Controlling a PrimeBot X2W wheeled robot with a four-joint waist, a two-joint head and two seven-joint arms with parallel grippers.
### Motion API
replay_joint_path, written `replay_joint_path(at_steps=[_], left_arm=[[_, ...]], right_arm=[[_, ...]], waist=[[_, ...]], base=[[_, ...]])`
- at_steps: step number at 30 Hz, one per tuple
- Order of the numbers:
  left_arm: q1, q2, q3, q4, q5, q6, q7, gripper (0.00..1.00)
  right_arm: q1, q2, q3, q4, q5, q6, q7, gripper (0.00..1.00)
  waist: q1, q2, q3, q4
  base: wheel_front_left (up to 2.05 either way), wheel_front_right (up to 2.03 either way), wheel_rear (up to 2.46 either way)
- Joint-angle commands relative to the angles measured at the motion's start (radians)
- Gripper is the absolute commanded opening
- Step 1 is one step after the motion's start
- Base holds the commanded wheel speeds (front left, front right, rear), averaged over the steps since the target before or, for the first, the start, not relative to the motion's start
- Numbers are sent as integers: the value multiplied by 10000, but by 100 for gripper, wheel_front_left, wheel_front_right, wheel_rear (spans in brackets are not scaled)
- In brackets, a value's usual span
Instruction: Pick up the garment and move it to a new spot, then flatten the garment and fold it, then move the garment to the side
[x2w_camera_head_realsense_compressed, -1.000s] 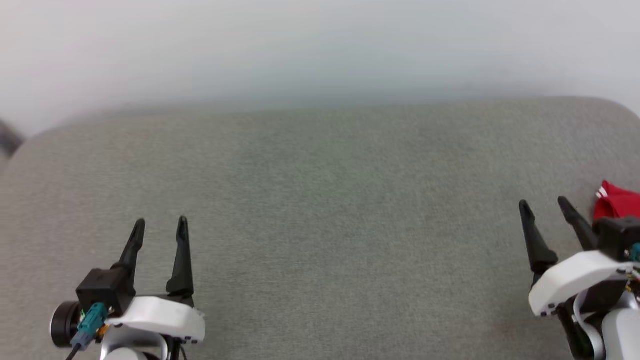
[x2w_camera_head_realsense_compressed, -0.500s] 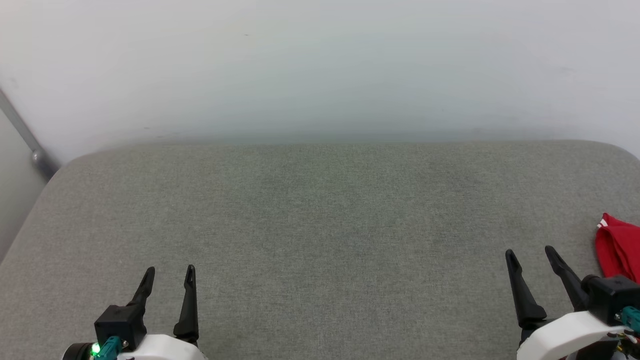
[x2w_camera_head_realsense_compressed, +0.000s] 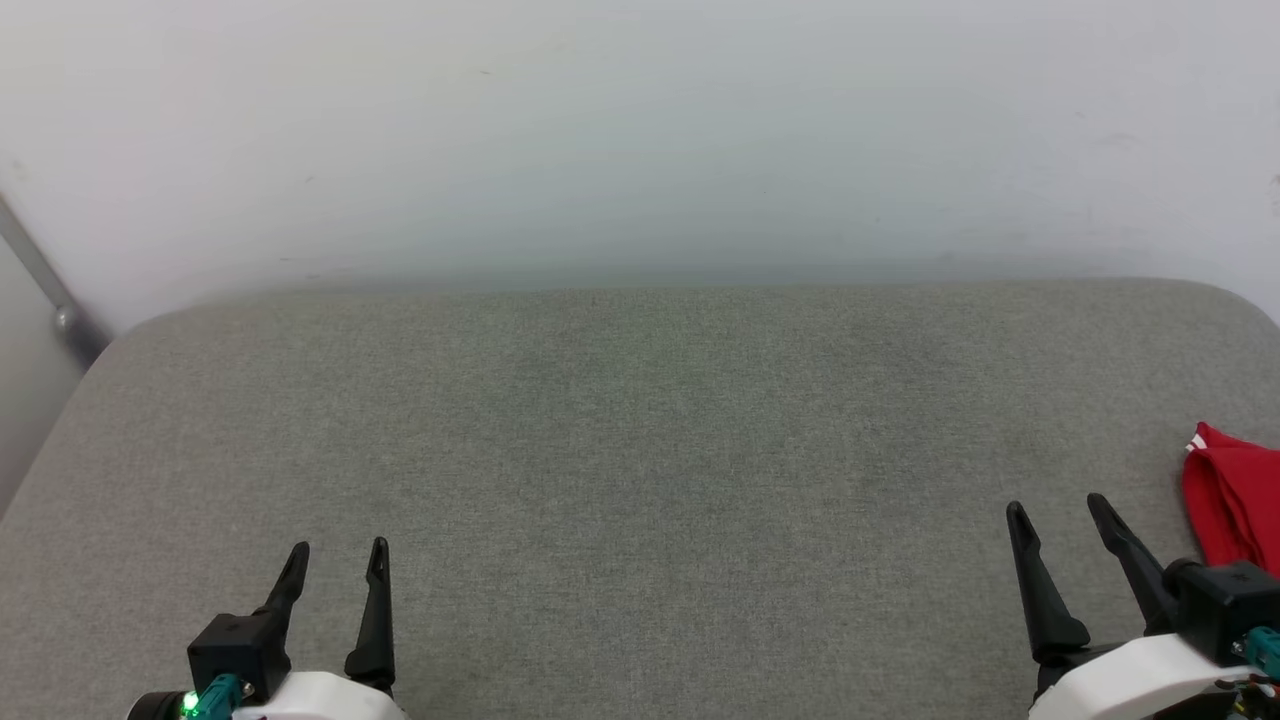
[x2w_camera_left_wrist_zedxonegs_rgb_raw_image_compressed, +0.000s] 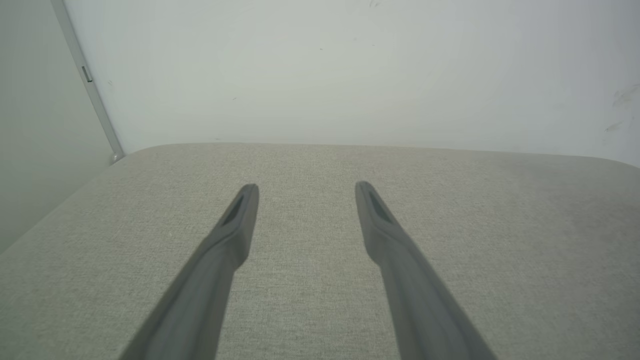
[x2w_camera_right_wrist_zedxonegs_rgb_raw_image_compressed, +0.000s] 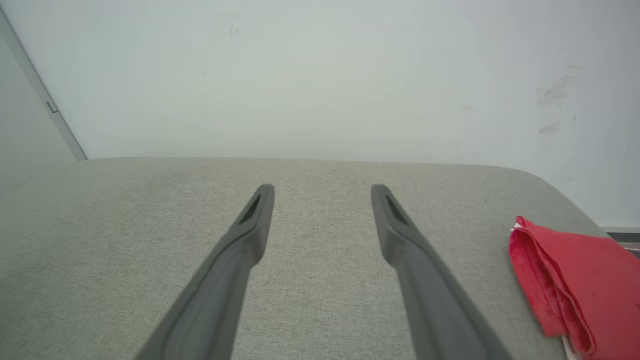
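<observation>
Fingers (x2w_camera_head_realsense_compressed: 374, 600) of left gripper (x2w_camera_head_realsense_compressed: 338, 546) seen spread apart, nothing held, poised at near-left of table (x2w_camera_head_realsense_compressed: 640, 420). Right gripper (x2w_camera_head_realsense_compressed: 1057, 503) likewise spread wide, nothing gripped. Garment (x2w_camera_head_realsense_compressed: 1235, 500) spotted folded, red with white trim, at table's right edge, just beside right gripper, not touched. Broad grey fabric stretch seen open between grippers. Far edge bounded by white wall (x2w_camera_head_realsense_compressed: 640, 150), corners rounded.

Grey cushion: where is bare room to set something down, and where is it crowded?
Bare across the middle of the grey cushion, between the left gripper and the right gripper and back to the white wall; the left end is bare too. Crowded only at the right edge, where the folded red garment lies beside the right gripper.
</observation>
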Motion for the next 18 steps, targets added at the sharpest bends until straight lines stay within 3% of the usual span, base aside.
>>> replay_joint_path(at_steps=[1, 14, 15, 18], left_arm=[[-90, 29, 23, 31, -12, -11, -59, 100], [-202, 81, 8, 77, 6, -41, -102, 100], [-83, 31, -7, 93, 1, -33, -69, 0], [38, -142, -8, 243, -156, -79, -19, 0]], right_arm=[[119, 57, 35, -68, -46, -8, 21, 100], [64, 110, 156, 77, 78, -8, -99, 100], [12, 90, 153, 110, 53, 0, -56, 0], [38, 106, 160, 338, 232, 0, -52, 0]], waist=[[1, 0, -3, -1], [1, 0, -7, -57], [1, 0, -7, -58], [1, 0, 0, -60]], base=[[0, 0, 0], [0, 0, 0], [0, 0, 0], [0, 0, 0]])
